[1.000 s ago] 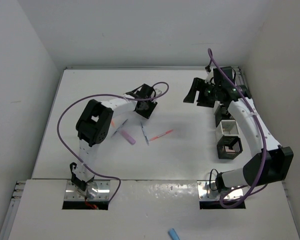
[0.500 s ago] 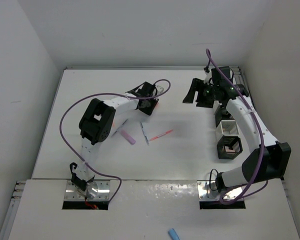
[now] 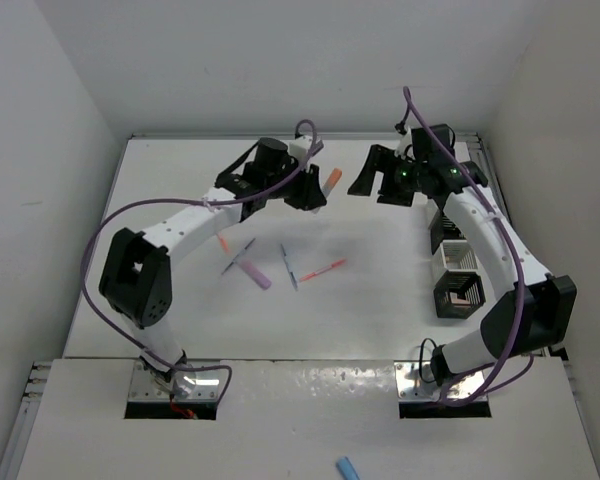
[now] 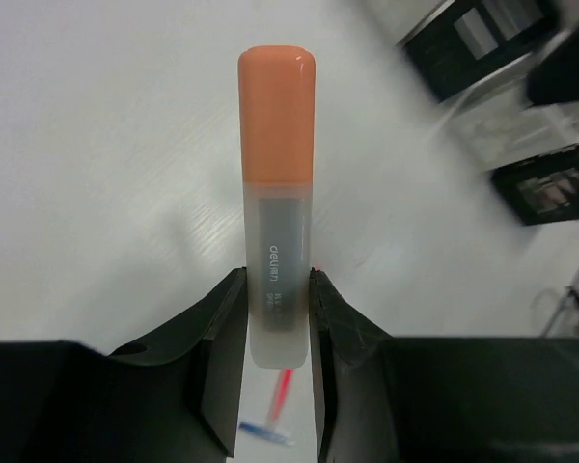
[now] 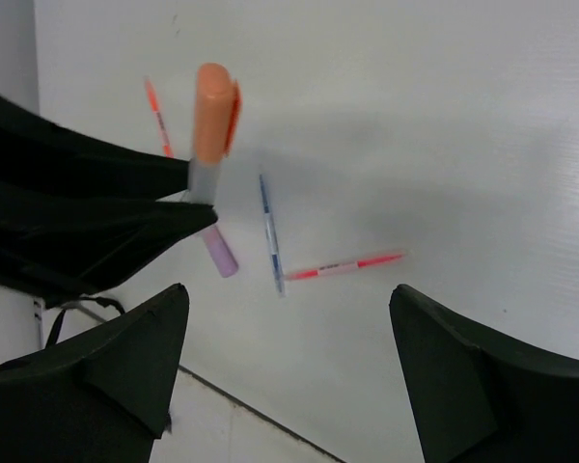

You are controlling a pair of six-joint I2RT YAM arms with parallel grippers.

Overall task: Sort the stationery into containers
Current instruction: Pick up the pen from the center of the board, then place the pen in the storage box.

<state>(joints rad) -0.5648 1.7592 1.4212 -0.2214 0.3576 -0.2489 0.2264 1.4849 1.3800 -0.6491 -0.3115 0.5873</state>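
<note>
Nearest, one blue piece (image 3: 348, 466) lies on the ledge (image 3: 280, 420) by the arm bases, well short of the orange highlighter (image 3: 332, 180). Five loose pens (image 3: 288, 265) lie on the table (image 3: 380, 310), nearer than the highlighter and to its left; the right wrist view catches only four. Right of it stand black (image 3: 458, 293) and silver mesh boxes (image 3: 457, 255). The left claw (image 4: 276, 289) pinches the highlighter's clear barrel, cap outward, with print legible only in its wrist view. The right claw (image 3: 377, 182) gapes wide and empty just right of it.
</note>
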